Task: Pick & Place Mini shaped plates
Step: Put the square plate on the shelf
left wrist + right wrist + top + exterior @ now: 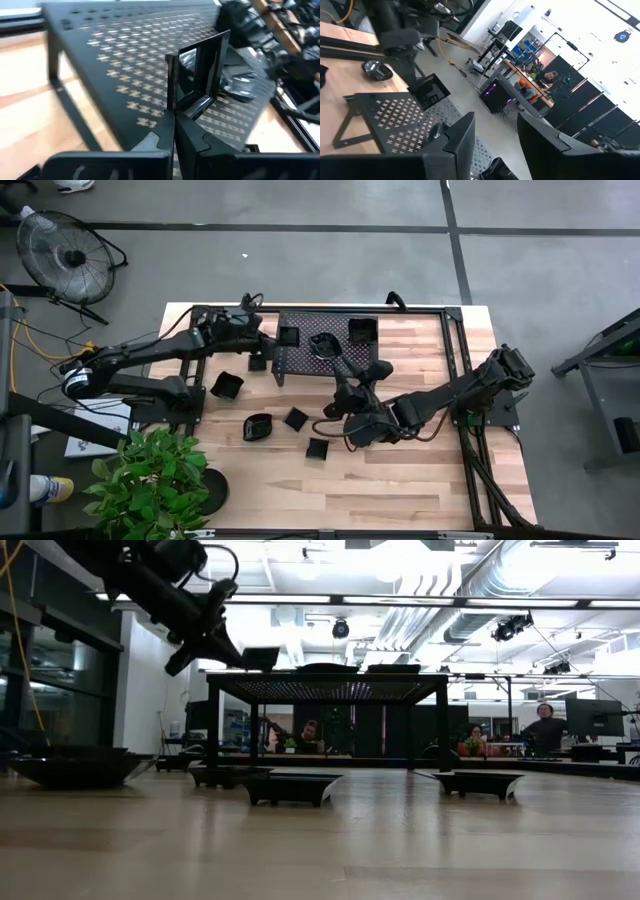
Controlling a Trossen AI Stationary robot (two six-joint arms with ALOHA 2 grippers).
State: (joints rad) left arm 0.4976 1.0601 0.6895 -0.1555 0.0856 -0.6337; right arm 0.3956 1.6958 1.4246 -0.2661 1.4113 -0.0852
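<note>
The mini shaped plates are small glossy black dishes. My left gripper (pixel 272 340) is shut on a square plate (pixel 288 336) at the left edge of the black mesh rack (pixel 300 365). It also shows in the low view (pixel 260 658). A scalloped plate (pixel 322 343) and a square plate (pixel 362 330) rest on the rack top. Several more plates lie on the table, among them a square one (pixel 227 385), a round one (pixel 258 426) and a small square one (pixel 318 448). My right gripper (pixel 355 378) is open and empty at the rack's near edge. My left gripper pinches the square plate's near rim (pixel 186 104) between its two fingers (pixel 165 132). It comes from the table's left, slanting down. The plate reaches out past the fingertips, steeply tilted, just over the rack top (pixel 330 680). I cannot tell whether it touches the rack.
The rack stands on legs (pixel 214 730) above the wooden table (pixel 400 470). A black frame (pixel 455 350) runs along the table's far and right sides. A potted plant (pixel 150 475) stands at the near left corner. People sit in the room beyond (pixel 310 735).
</note>
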